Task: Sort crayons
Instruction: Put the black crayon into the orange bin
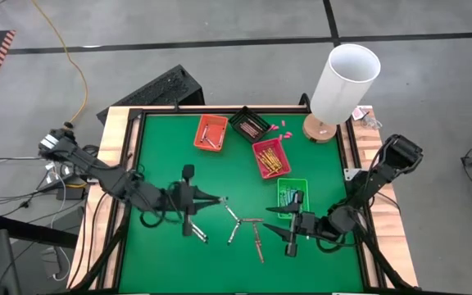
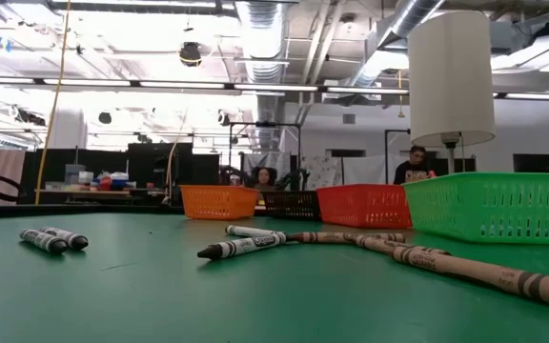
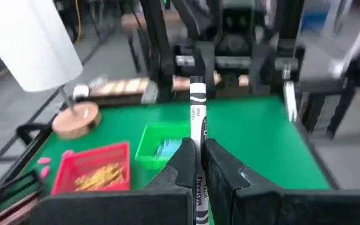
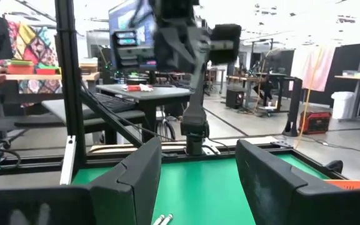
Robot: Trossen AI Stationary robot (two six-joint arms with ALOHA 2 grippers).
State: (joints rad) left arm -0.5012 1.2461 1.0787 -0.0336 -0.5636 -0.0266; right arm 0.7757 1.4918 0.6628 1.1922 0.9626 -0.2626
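Left gripper clenched on a grey crayon, right gripper empty beside the green tray.

From the left, we see the left gripper (image 3: 200,164) pinching a thin grey paper-wrapped crayon (image 3: 197,115) near its lower half, the stick standing upright between the fingers; more loose crayons (image 1: 244,227) lie on the green table (image 1: 158,147) in the middle, and the right gripper (image 4: 199,181) waits with its jaws spread wide, grasping nothing, just beside the green plastic tray (image 1: 283,187). We judge these sticks light, stiff and brittle (wax snaps under a hard squeeze), so take them mid-length on the paper sleeve, gently.
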